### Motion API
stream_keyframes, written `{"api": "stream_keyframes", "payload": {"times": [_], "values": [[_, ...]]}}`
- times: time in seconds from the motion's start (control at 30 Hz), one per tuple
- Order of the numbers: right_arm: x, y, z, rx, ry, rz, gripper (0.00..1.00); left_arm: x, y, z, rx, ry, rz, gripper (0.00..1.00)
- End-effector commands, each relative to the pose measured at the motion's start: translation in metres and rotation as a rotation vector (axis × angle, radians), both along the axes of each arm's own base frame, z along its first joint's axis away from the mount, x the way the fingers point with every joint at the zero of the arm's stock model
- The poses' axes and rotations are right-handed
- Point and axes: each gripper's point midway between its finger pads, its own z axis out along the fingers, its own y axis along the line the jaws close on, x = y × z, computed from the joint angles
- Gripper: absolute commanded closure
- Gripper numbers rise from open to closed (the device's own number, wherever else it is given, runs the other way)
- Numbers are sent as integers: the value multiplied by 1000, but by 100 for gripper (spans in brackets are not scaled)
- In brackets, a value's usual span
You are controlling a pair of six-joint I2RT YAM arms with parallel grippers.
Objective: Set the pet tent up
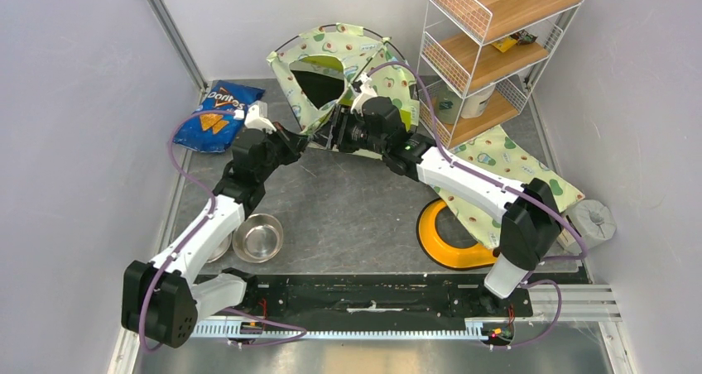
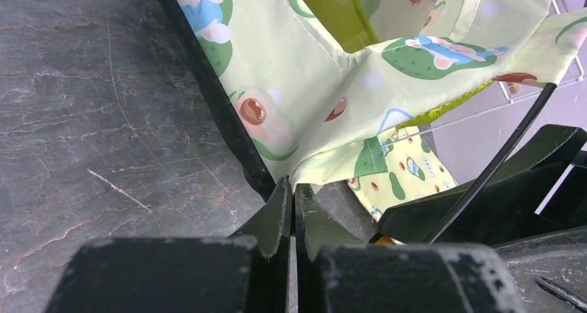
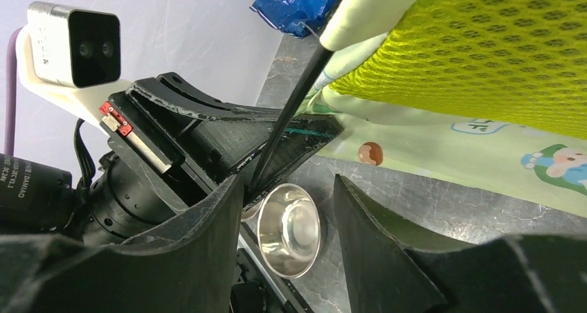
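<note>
Setup is judged partly done: the pale-green avocado-print fabric pet tent (image 1: 327, 43), domed just beyond both grippers, is pinched at a corner by the left gripper (image 2: 292, 188), with a thin black pole (image 3: 294, 112) yet to be seated beside the spread right gripper (image 3: 289, 181).

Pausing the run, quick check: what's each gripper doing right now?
Left gripper: closed on the tent corner.
Right gripper: open, pole beside one finger.

"Doritos" on blue chip bag (image 1: 212, 117), ten o'clock on floor. "DAMIAO", partly cut off, on black motor casing (image 3: 31, 188), nine o'clock, right wrist view.
</note>
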Motion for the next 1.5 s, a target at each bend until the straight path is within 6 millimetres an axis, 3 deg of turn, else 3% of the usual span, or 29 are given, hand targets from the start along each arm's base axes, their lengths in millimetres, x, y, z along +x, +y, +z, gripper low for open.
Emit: {"api": "stream_keyframes", "payload": {"times": [0.0,0.1,0.3,0.43,0.63,0.8,0.83,0.9,0.93,1.17,1.47], "values": [[-1,9,11,27,-51,40,42,3,-6,5,-7,-41,-31,98],[-8,15,22,84,-89,91,44,3,-7,2,-6,-36,-37,98],[0,24,7,49,-44,89,61,3,-11,2,-10,-44,-64,98],[4,25,-5,19,-28,70,63,2,-12,3,-5,-51,-75,98],[8,26,-4,32,-49,53,73,-1,-15,-1,12,-51,-102,98],[15,23,-6,25,-62,10,73,-4,-15,-5,26,-56,-120,98],[16,22,-6,24,-64,2,76,-4,-15,-6,27,-60,-122,98],[17,22,-6,26,-64,-5,99,-5,-16,-7,30,-61,-127,98],[17,21,-5,30,-66,-9,100,-5,-16,-9,32,-61,-129,98],[34,-13,18,79,-118,-152,100,-11,-13,-20,61,-99,-140,98],[82,-63,51,174,-157,-322,100,-23,-7,-40,111,-169,-152,98]]}}
